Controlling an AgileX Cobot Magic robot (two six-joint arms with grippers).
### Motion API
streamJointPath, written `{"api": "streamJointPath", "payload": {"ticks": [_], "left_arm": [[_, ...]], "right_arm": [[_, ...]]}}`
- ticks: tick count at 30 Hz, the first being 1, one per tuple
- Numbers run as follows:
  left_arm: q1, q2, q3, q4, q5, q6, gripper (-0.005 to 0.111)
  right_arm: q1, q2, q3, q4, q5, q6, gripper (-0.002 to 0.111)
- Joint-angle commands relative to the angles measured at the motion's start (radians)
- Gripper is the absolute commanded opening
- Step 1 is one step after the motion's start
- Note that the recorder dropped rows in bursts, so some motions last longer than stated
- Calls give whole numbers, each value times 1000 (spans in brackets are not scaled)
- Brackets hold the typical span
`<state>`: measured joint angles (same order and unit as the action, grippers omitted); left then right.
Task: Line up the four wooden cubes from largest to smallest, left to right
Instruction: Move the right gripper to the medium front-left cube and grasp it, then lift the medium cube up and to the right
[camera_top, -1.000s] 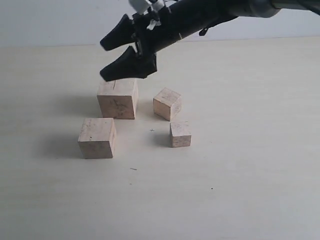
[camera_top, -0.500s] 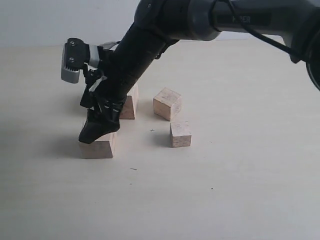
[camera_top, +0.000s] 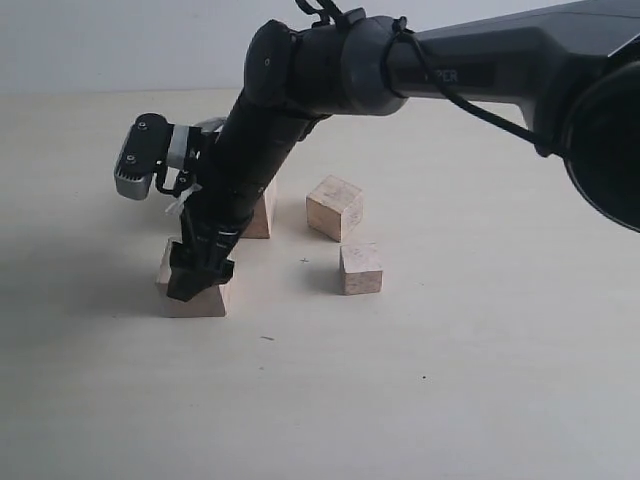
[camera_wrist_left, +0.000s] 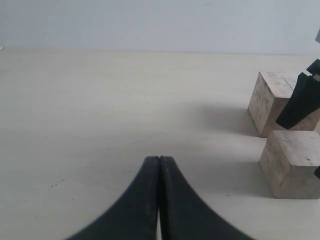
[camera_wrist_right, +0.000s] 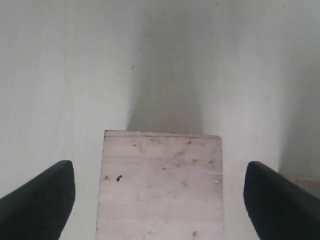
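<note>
Four pale wooden cubes stand on the tabletop. The front-left cube (camera_top: 203, 299) (camera_wrist_right: 161, 177) lies between the spread fingers (camera_wrist_right: 42, 200) of my right gripper (camera_top: 198, 276) (camera_wrist_right: 160, 197), which is open, with a gap on each side. The largest cube (camera_top: 262, 212) (camera_wrist_left: 271, 102) is mostly hidden behind the right arm. A smaller cube (camera_top: 335, 207) and the smallest cube (camera_top: 360, 268) stand to the right. My left gripper (camera_wrist_left: 159, 159) is shut on nothing, high over bare table, left of the cubes. It does not show in the exterior view.
The black right arm (camera_top: 330, 70) slants across the scene from the upper right down to the left cubes. A pale wall runs behind the table's far edge (camera_top: 80, 93). One right fingertip (camera_wrist_left: 300, 102) shows in front of the largest cube.
The right gripper swung from above the largest cube down to the front-left cube and now sits lower, astride it. The cubes have not moved.
</note>
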<state>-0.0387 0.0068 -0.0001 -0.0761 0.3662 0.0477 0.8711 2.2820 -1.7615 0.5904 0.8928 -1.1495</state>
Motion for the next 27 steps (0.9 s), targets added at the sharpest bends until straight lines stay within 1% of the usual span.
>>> {"api": "streamJointPath", "payload": {"ticks": [1,8,10,11,13,19,23,27], "left_arm": [[4,-7,0,3,-14,-1,0],[4,-7,0,3,-14,-1,0],[4,-7,0,3,-14,-1,0],[4,-7,0,3,-14,-1,0],[4,-7,0,3,-14,-1,0],[4,-7,0,3,-14,-1,0],[4,-7,0,3,-14,-1,0],[4,-7,0,3,-14,-1,0]], "right_arm": [[2,15,1,-7,-5,10,85],[2,56,1,-5,1,35,85],[2,57,1,-5,3,39,82],[2,53,1,-5,6,50,78],[2,32,1,-7,8,55,64],[2,-81,1,-7,76,55,1],[2,-159,1,-30,85,62,0],[-1,-234,1,-159,85,67,0]]}}
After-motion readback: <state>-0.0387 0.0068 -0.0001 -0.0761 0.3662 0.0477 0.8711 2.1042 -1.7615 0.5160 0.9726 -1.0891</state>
